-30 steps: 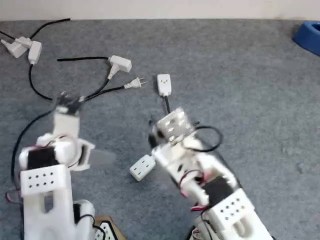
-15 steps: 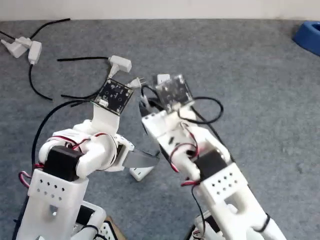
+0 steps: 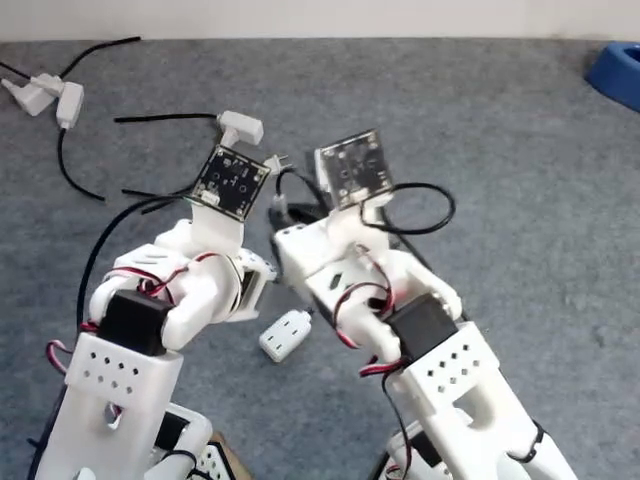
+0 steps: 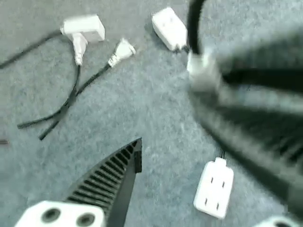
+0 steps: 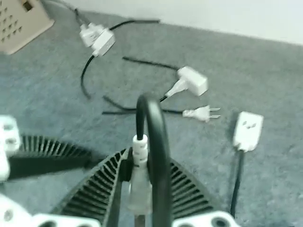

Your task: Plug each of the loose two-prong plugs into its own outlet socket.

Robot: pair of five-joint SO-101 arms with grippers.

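**Right fingers clamped on a plug, left fingers empty**

The grey counter [image 3: 520, 200] carried everything. Over it the left arm [image 3: 150, 310] and the right arm [image 3: 420, 330] stood raised side by side, their wrists close together. A beige perforated box [image 5: 19, 19] and a blue object [image 3: 615, 70] sat at the counter's far edges, well apart from both sets of fingers.

The right fingers [image 5: 94, 189] were closed around a white held plug [image 5: 137, 189], pressing its body from both sides. Its black cord [image 5: 154, 142] arched up out of the grip in a loop, and its prongs were hidden. The left fingers [image 4: 111, 182] stood apart with nothing between them. One ribbed finger showed, with bare counter alongside its inner face.

The near outlet socket [image 4: 215, 189] lay flat, slots up, near the left fingers on their open side. The far outlet socket [image 5: 248, 127] lay well past the right fingers' tips, its cord trailing back toward them. The angled plug [image 5: 191, 80] lay farther ahead of those tips. The loose two-prong plug [image 5: 201, 113] lay between the angled plug and the right fingers, its prongs pointing toward the far outlet socket but apart from it. Farthest ahead lay a pair of white connectors [image 5: 97, 38], touching each other.
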